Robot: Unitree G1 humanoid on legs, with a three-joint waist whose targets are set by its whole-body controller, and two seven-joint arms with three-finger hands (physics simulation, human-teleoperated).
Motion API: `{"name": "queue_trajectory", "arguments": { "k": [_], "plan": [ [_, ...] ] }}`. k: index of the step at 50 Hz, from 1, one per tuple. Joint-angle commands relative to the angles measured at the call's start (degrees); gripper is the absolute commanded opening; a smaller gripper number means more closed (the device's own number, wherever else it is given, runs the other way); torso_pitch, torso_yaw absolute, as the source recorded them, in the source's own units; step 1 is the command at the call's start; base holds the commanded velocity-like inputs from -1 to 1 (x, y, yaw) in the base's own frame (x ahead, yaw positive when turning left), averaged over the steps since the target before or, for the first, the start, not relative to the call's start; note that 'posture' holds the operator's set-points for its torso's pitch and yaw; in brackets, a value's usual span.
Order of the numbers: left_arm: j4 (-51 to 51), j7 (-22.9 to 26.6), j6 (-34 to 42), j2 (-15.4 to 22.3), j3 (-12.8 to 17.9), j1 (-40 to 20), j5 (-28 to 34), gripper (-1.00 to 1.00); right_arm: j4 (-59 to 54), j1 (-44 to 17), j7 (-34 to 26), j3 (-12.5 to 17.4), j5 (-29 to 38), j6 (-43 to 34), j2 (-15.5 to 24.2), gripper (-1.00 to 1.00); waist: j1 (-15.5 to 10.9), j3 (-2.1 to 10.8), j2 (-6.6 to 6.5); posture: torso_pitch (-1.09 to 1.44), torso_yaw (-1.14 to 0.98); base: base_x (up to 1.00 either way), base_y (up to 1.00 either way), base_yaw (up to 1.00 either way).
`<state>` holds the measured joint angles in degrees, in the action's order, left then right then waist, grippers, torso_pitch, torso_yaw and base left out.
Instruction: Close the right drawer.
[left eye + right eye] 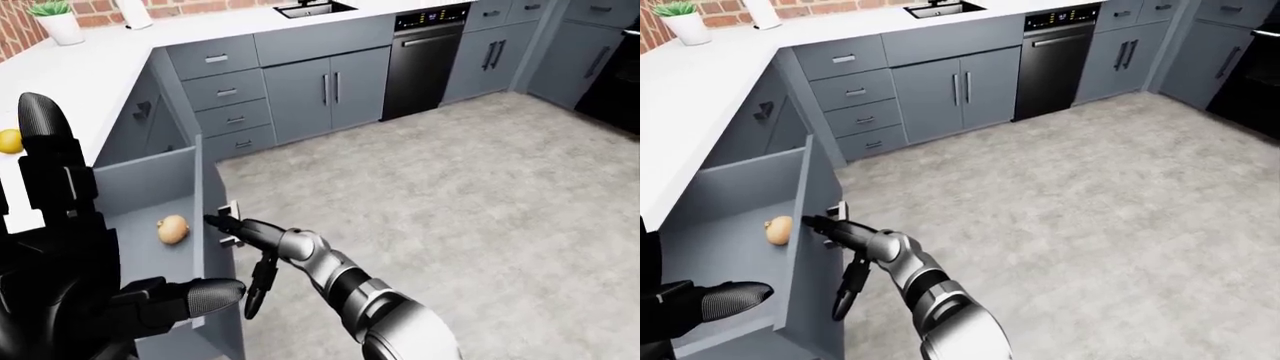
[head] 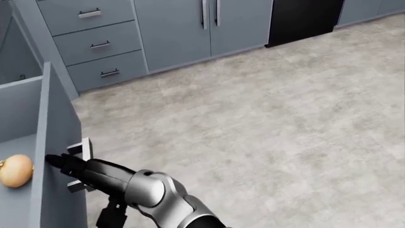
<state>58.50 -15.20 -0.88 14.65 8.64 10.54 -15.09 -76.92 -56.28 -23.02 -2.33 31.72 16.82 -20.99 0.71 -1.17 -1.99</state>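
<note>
With the drawer (image 1: 170,225) open, the right hand (image 1: 222,223) presses its front, fingers apparently together; next, a straight shove inward.

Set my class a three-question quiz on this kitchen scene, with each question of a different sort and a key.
1. True or false: the drawer holding the onion is fully shut.
2. Which hand is at the drawer's handle? A) right hand B) left hand C) neither
3. Fill in: the potted plant stands on the ____.

Key: 1. False, it stands open. 2. A, fingers at the handle; grip unclear. 3. Countertop.
</note>
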Motion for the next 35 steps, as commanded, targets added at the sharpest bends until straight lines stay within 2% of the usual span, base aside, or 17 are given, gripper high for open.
{"name": "queue_trajectory", "arguments": {
  "k": [1, 11, 25, 31, 35],
  "plan": [
    [1.5, 0.2, -1.0, 0.1, 0.2, -0.5, 0.4, 1.00, 0.3, -1.3, -4.9, -2.4, 2.9, 2.4, -2.2, 1.00, -0.6, 0.83, -0.45, 0.00, 0.00, 0.00, 0.00, 0.00],
    [1.5, -0.2, -0.9, 0.6, 1.2, -0.6, -0.6, 1.00, 0.1, -0.7, -5.9, -2.9, 5.1, 2.0, -3.8, 1.00, -0.3, 0.83, -0.66, 0.00, 0.00, 0.00, 0.00, 0.00],
    [1.5, -1.1, -0.9, 1.6, 1.7, -0.6, -1.4, 1.00, 0.2, -1.7, -6.6, -1.5, 4.4, 1.4, -3.8, 1.00, -0.2, 0.74, -0.95, 0.00, 0.00, 0.00, 0.00, 0.00],
    [1.5, -1.0, -1.0, 1.4, 1.4, -0.6, -1.1, 1.00, 0.9, -6.1, -4.9, 1.3, -0.9, 1.2, -0.8, 1.00, -0.5, 0.41, -0.79, 0.00, 0.00, 0.00, 0.00, 0.00],
    [1.5, -0.9, -1.1, 1.3, 1.3, -0.5, -0.9, 1.00, 1.8, -11.9, -4.2, 4.1, -6.7, 0.2, 4.8, 1.00, -0.8, 0.12, -0.43, 0.00, 0.00, 0.00, 0.00, 0.00]
  ]
}}
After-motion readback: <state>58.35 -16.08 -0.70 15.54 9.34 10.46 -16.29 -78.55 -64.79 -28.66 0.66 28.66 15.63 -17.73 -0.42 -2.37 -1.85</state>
